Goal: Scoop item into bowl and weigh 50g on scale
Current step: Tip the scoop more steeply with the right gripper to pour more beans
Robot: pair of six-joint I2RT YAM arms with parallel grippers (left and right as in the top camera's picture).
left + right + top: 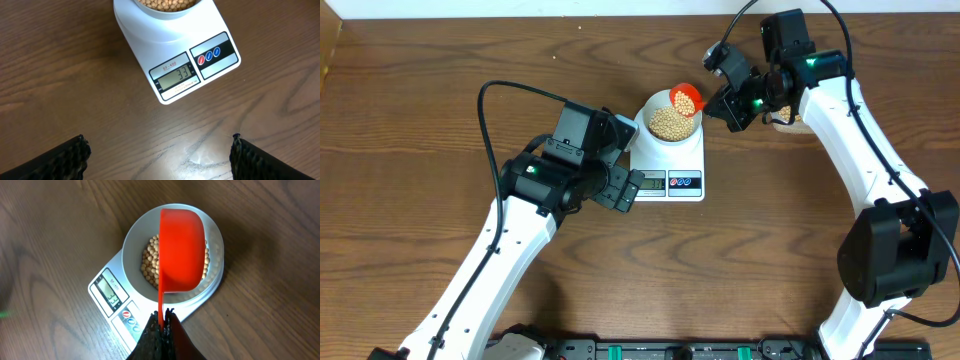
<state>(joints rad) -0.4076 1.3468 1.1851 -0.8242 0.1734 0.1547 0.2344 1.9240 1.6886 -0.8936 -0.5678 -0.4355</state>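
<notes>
The white scale (670,165) stands at mid-table with the white bowl (669,128) on it. Tan beans (670,122) fill the bowl's bottom. My right gripper (162,315) is shut on the thin handle of an orange scoop (181,250), which hangs tipped over the bowl (132,235) and hides part of the beans (150,262). In the overhead view the scoop (686,98) sits at the bowl's far right rim. My left gripper (159,139) stands wide open and empty over bare wood, just left of the scale (145,40). Its display (176,76) reads 33.
Black cables run from both arms across the far part of the table. Something pale tan (783,122) lies mostly hidden under the right arm. A black rail (670,350) lines the table's near edge.
</notes>
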